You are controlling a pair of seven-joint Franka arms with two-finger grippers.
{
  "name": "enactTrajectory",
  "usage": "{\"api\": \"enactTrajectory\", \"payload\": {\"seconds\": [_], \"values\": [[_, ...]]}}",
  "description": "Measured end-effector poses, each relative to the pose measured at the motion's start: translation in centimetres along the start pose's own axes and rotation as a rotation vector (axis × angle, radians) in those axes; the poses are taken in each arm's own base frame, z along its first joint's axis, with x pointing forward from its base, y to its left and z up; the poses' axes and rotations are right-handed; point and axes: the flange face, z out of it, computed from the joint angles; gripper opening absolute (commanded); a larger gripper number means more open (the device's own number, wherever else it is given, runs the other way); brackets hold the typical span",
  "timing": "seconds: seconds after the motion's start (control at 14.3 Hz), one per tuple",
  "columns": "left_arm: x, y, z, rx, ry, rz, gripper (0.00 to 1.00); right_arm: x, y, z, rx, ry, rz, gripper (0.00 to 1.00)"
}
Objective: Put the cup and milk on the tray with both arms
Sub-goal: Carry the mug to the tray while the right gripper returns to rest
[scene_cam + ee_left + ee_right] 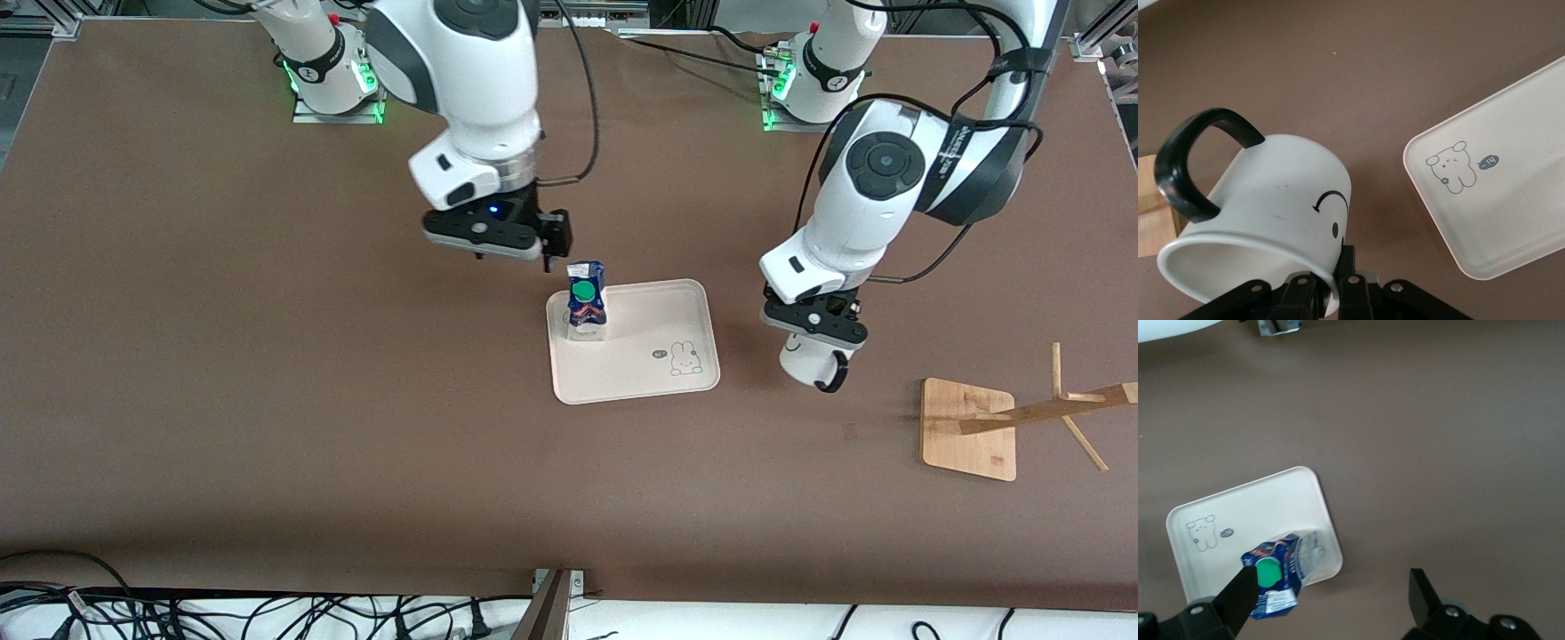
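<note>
The milk [587, 300] stands upright on the cream tray [662, 382], in the corner toward the right arm's base, green cap showing. My right gripper [516, 247] hovers high above and beside it, open and apart from it. In the right wrist view the milk [1278, 577] lies by one finger on the tray [1251, 513], and the right gripper [1335, 583] has milk, tray and table showing below between its fingers. My left gripper [818, 333] is shut on the rim of the white cup [805, 363], over the table beside the tray. In the left wrist view the left gripper [1331, 283] holds the cup [1271, 200] tilted near the tray [1511, 200].
A wooden stand [969, 428] with a square base and slanted pegs sits toward the left arm's end of the table. Cables [267, 613] lie along the table's edge nearest the front camera. Brown tabletop surrounds the tray.
</note>
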Motion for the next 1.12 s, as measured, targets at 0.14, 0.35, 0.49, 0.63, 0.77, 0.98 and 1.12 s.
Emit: {"api": "enactTrajectory", "payload": {"seconds": [0.14,0.35,0.49,0.63,0.77,0.98,1.12], "values": [[0.5,1.6,1.7,-0.034,-0.062,0.032,0.0,2.2,2.5,-0.8,0.008,-0.03,-0.022,1.0],[2.2,4.1,2.7,-0.076,-0.178,0.066,0.0,5.9,6.1,0.2,0.021,-0.068,-0.053,1.0],[3.6,5.1,2.8,-0.109,-0.246,0.081,0.0,8.4,8.9,0.7,0.045,-0.096,-0.079,1.0],[4.6,5.8,3.4,-0.137,-0.308,0.119,0.0,11.1,12.3,1.4,0.059,-0.114,-0.112,1.0],[5.5,7.0,4.4,-0.182,-0.355,0.143,0.0,13.1,15.9,2.2,0.034,-0.142,-0.146,1.0],[6.4,8.8,6.0,-0.233,-0.395,0.16,0.0,14.6,20.4,2.5,-0.034,-0.198,-0.151,1.0],[6.5,10.1,6.7,-0.267,-0.424,0.166,0.0,15.3,24.0,1.9,-0.063,-0.252,-0.133,1.0]]}}
